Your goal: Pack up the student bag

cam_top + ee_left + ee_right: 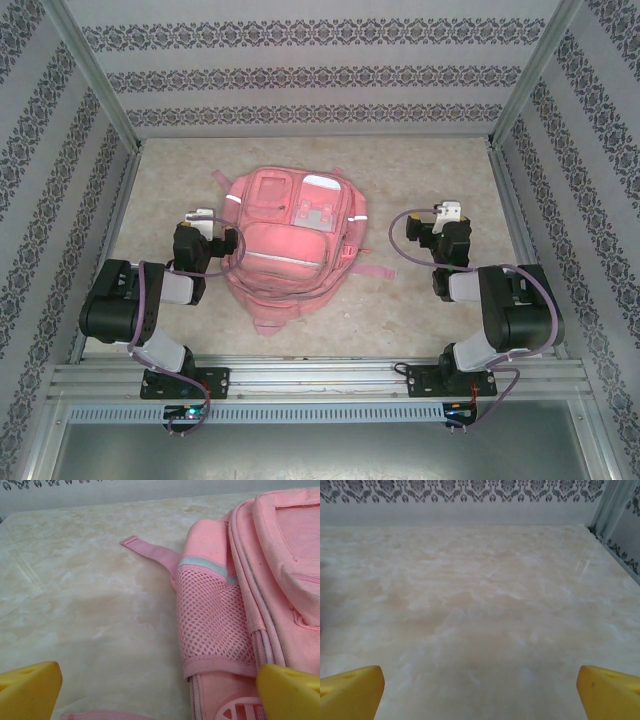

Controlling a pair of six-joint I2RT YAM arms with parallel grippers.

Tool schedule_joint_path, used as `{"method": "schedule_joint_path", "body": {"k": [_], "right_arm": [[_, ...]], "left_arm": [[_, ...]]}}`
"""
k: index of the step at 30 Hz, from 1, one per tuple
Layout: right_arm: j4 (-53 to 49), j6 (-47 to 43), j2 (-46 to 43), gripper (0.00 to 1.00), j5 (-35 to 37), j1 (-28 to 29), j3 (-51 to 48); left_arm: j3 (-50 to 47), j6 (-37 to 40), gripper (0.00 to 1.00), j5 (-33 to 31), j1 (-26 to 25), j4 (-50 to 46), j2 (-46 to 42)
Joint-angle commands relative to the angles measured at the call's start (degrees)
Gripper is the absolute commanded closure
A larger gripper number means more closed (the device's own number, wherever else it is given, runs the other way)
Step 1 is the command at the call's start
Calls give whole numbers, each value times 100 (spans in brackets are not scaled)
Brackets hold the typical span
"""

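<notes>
The student bag [290, 250], a large pink backpack with zipped front pockets and silver strips, lies flat in the middle of the table. My left gripper [200, 216] hovers at its left side, open and holding nothing. In the left wrist view the bag's mesh side pocket [210, 615] and a loose pink strap [150, 552] lie ahead of the open left gripper [160, 695], with its right yellow fingertip [287, 692] over the bag's edge. My right gripper [449, 212] stands to the right of the bag, apart from it. Bare table lies between the right gripper's [480, 695] wide-open fingertips.
The marbled table [420, 320] is boxed in by patterned walls [320, 75] at the back and both sides, with metal corner posts [95, 75]. A metal rail [320, 380] carrying both arm bases runs along the near edge. A pink strap [372, 271] sticks out from the bag's right side.
</notes>
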Motion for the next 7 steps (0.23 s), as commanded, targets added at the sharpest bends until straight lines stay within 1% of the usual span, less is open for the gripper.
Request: {"method": "schedule_joint_path", "body": {"k": [1,7], "right_arm": [[15,2,21,2,-263,-31,90],[54,4,-2,2,-260,-31,61]], "left_arm": [[93,-83,1,24,75,105,34],[93,-79,1,24,75,104,30]]}}
